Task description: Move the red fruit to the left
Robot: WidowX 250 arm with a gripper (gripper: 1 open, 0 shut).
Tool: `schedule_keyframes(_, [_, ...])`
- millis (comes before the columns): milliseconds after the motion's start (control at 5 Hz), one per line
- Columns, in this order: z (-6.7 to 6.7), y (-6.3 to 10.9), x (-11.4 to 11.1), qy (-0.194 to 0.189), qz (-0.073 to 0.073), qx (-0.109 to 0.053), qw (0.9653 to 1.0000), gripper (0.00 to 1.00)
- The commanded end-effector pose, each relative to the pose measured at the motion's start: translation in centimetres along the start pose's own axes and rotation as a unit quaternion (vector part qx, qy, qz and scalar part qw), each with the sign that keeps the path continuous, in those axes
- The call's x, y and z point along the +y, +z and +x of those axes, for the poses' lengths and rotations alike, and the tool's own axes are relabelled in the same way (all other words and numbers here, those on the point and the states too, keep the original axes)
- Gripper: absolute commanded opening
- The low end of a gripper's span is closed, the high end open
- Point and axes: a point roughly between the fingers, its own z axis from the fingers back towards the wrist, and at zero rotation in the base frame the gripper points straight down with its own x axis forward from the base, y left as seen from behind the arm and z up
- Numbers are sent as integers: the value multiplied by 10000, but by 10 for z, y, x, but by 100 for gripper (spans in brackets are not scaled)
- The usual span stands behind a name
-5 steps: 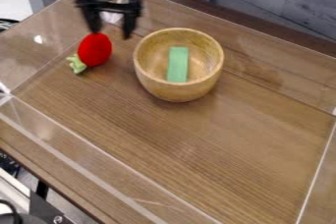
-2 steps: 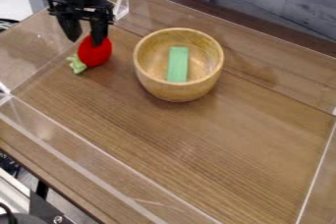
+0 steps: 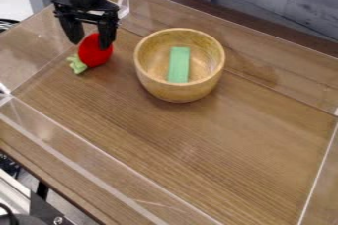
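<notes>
The red fruit (image 3: 93, 52) lies on the wooden table at the upper left, its green leafy end (image 3: 78, 65) pointing toward the lower left. My gripper (image 3: 86, 34) points straight down just above and over the fruit, its black fingers (image 3: 65, 28) spread open on either side of the fruit's top. The fingers hide part of the fruit's upper edge. I cannot tell whether the fingertips touch the fruit.
A wooden bowl (image 3: 149, 79) stands just right of the fruit with a flat green block (image 3: 179, 64) inside. Clear plastic walls (image 3: 53, 135) ring the table. A clear plastic piece (image 3: 117, 1) sits behind the gripper.
My gripper has shifted left from behind the fruit to above it and come down around its top. The fruit and bowl have stayed in place.
</notes>
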Motion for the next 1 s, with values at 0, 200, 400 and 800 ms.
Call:
schedule_keyframes(0, [11, 6, -3, 169, 29, -197, 9997, 100])
schedule_keyframes(200, [16, 1, -3, 356, -12, -170, 9992, 100])
schedule_keyframes(400, [23, 2, 2, 95, -64, -132, 9998, 100])
schedule_keyframes(800, [25, 12, 6, -70, -180, -66, 9998, 100])
